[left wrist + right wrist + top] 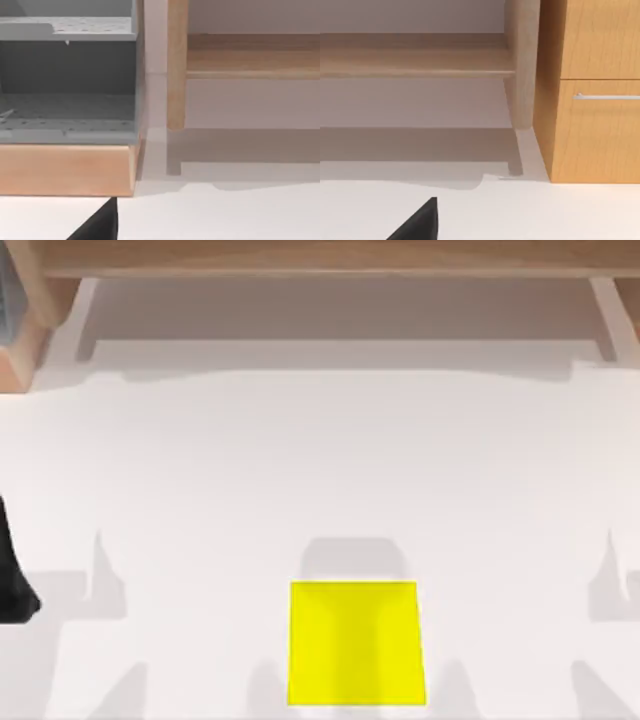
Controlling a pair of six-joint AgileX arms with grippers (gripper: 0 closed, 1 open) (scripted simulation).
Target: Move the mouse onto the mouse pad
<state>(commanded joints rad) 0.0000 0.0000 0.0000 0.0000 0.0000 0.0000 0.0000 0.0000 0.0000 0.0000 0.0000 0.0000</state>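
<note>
Mouse pad (356,644) at table's near edge; left arm (12,575) at left edge, gripper state unclear.

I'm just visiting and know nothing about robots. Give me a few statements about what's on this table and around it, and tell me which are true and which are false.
1. A yellow mouse pad lies flat near the front edge of the white table. True.
2. A grey mouse sits on the pad. False: the pad's surface is bare, with only shadows across it.
3. The pad is round. False: it is nearly square.
4. The right wrist view shows a wooden cabinet with a metal handle. True.
5. The left wrist view shows a grey shelf unit resting on a wooden base. True.
6. The pad lies at the table's far left corner. False: it lies near the middle of the front edge.
</note>
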